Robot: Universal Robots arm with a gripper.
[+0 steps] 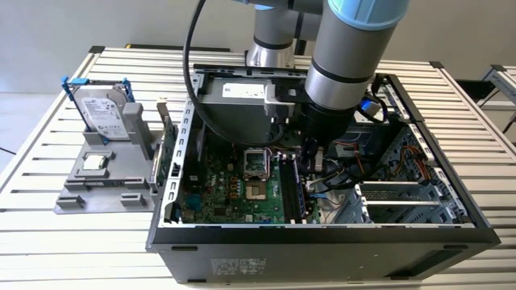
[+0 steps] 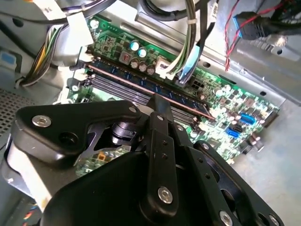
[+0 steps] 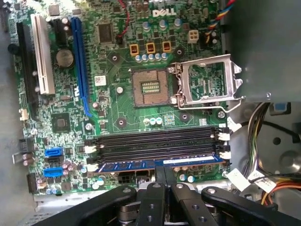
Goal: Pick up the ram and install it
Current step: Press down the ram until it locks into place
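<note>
Presently: ram [image 3: 155,164], one long thin stick, standing on edge in the outermost memory slot [image 3: 155,149] of the motherboard [image 3: 127,108], beside three empty black slots; in the second wrist view it [image 2: 155,92] runs as a dark strip along the same bank. Judged light, stiff and brittle, best held by its long top edge near the middle, clear of chips and contacts.
Gripper [image 3: 164,170]: fingers closed together, tips meeting on the stick's top edge at about mid-length, pressing or pinching it; which of the two I cannot tell.
Slot latches [image 3: 225,154]: white, at each end; whether snapped in is unclear.
CPU socket [image 3: 150,89]: open, cover frame swung aside.
Computer case [image 1: 322,235]: lying open on a slatted table [image 1: 81,241].
Hard drive [image 1: 105,115]: upright in a grey holder, at the exterior view's left
</note>
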